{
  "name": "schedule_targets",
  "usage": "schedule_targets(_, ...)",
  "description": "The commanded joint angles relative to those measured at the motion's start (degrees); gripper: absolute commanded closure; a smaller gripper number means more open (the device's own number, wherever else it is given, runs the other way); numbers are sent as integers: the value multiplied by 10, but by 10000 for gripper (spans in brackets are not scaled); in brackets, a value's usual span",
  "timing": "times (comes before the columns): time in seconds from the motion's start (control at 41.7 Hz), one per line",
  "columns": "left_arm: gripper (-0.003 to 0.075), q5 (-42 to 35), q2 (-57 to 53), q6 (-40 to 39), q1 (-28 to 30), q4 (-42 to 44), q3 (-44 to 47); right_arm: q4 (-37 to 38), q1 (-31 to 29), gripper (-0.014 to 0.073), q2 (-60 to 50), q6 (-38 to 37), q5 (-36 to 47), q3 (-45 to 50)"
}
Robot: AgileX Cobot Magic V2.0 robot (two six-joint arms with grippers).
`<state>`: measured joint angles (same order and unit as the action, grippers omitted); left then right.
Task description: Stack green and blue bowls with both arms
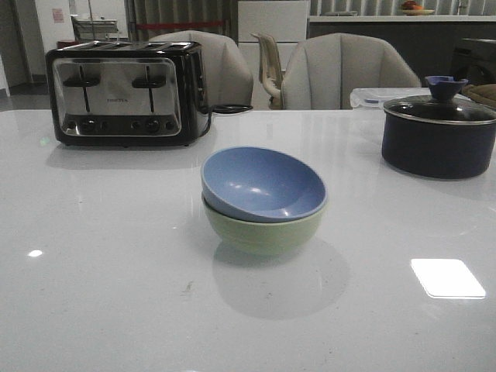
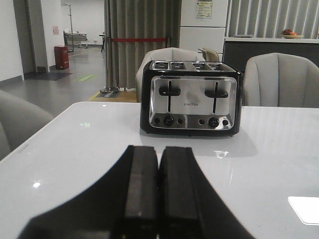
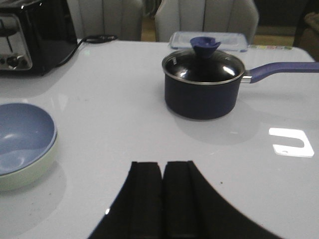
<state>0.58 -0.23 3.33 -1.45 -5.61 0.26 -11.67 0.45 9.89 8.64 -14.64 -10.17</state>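
the white table (image 1: 93, 294) carries one toaster (image 1: 124, 93) at the back left and one lidded pot (image 1: 438, 136) at the right, both well apart from the middle. there, one blue bowl (image 1: 263, 184) sits nested in one green bowl (image 1: 262, 232), so the stacking looks done. left gripper (image 2: 158, 191) and right gripper (image 3: 162, 199) hang clear, fingers pressed together, holding nothing.

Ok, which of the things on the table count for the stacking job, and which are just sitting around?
For the job:
blue bowl, nested inside the green one
green bowl, underneath
left gripper and right gripper, both shut and empty

Just lying about:
toaster
lidded pot
clear container behind the pot
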Motion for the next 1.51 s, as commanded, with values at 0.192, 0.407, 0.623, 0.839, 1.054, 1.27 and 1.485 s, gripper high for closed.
schedule_targets(0.192, 619, -50, -12, -1, 0, -5, 12, 0, 2, 558, -94, 8, 103, 87)
schedule_targets(0.407, 619, -50, -12, -1, 0, -5, 12, 0, 2, 558, -117, 8, 129, 117)
schedule_targets(0.623, 619, -50, -12, -1, 0, -5, 12, 0, 2, 558, -116, 8, 129, 117)
schedule_targets(0.839, 619, -50, -12, -1, 0, -5, 12, 47, 1, 558, -116, -35, 170, 117)
schedule_targets(1.054, 619, -50, -12, -1, 0, -5, 12, 149, -1, 558, -117, -131, 201, 117)
schedule_targets(1.27, 619, -50, -12, -1, 0, -5, 12, 143, -1, 558, -117, -131, 192, 117)
schedule_targets(1.485, 619, -50, -12, -1, 0, -5, 12, 143, -1, 558, -116, -131, 192, 117)
